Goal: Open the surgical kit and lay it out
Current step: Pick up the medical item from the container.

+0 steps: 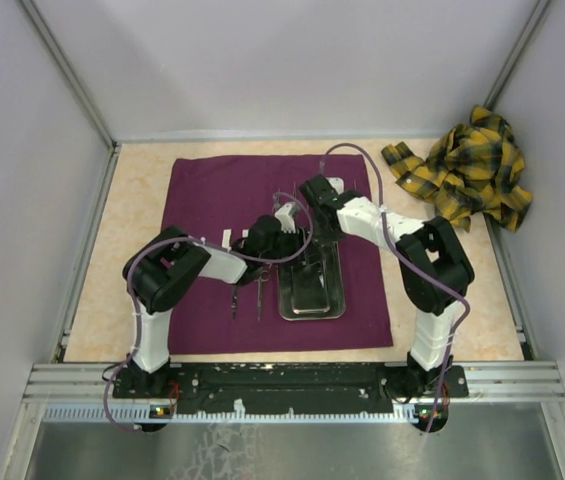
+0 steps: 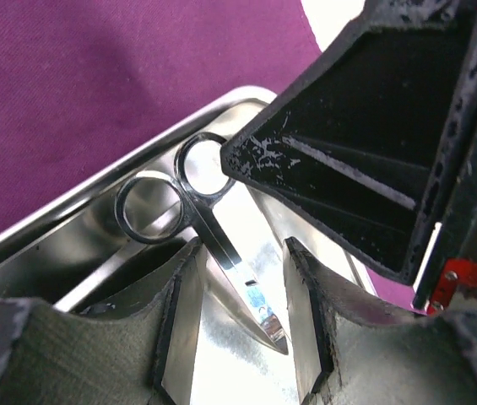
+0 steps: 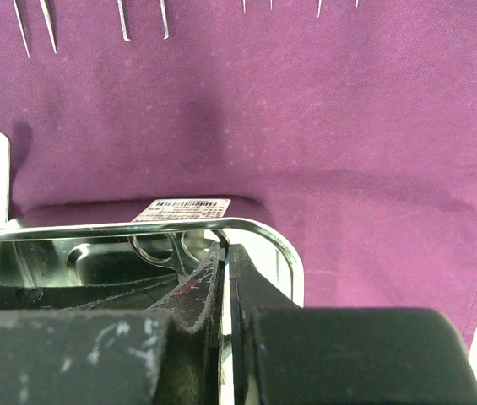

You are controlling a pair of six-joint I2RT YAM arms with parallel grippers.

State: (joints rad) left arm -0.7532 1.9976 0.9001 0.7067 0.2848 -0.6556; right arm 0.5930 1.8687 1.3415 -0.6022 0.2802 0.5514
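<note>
**Carefully: scissors out of the tray next**

Judging by the layout, the step in hand is lifting the scissors [image 2: 221, 245] out of the tray [image 2: 61, 232] and onto the purple cloth [image 2: 94, 84]. My left tool [image 2: 242, 325] hangs partly open over the tray. It has one pad on each side of the closed blades with a sliver of gap on both sides, so it grips nothing. My right tool [image 3: 226, 257] is closed, and it pinches the edge of one of the scissors' finger rings. Its tip sits just inside the tray's rim, at the finger rings. Whether it rests on the tray I cannot tell.

To do this well, I would close squarely across the blades nearer the pivot than the tip. Then I would lift straight up so the rings clear the rim. Polished steel is likely slippery, so a firm pinch matters.

The scissors lie inside the tray, their long axis slanting across its floor. The rings point toward a rounded corner of the tray and the tip points back between my left pads [image 2: 186, 321]. Other instruments [image 1: 259, 292] lie on the cloth just beside the tray.
</note>
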